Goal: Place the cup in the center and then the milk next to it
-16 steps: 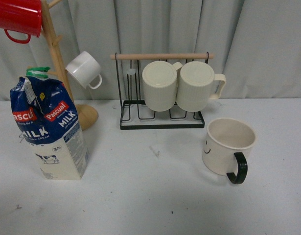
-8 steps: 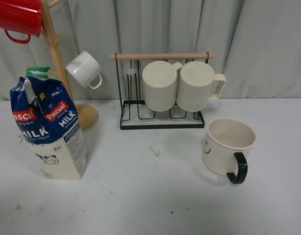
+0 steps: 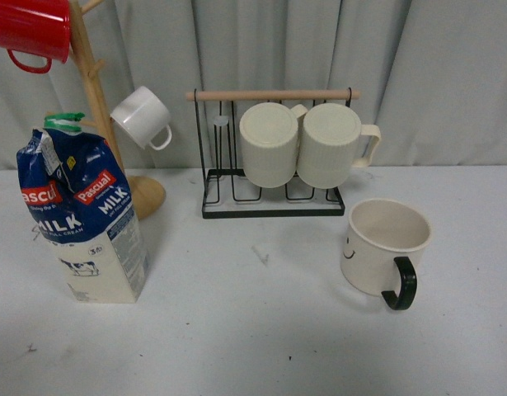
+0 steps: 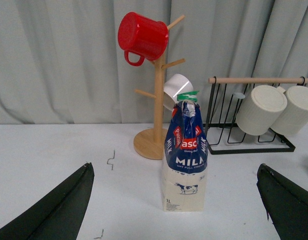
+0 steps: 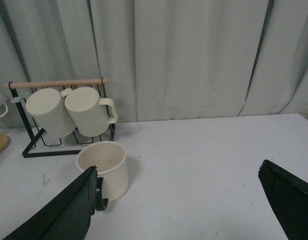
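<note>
The cup (image 3: 383, 247), a wide cream mug with a black handle and a small smiley face, stands upright on the table at the right in the front view. It also shows in the right wrist view (image 5: 104, 167), ahead of one finger of my open, empty right gripper (image 5: 176, 210). The milk (image 3: 82, 219), a tall blue-and-cream carton with a green cap, stands at the left. In the left wrist view the milk (image 4: 186, 160) stands ahead of my open, empty left gripper (image 4: 176, 210). Neither gripper shows in the front view.
A black wire rack (image 3: 269, 202) with a wooden bar holds two ribbed cream mugs (image 3: 302, 144) at the back middle. A wooden mug tree (image 3: 96, 107) at the back left carries a red mug (image 3: 32, 31) and a small white cup (image 3: 143, 117). A grey curtain hangs behind.
</note>
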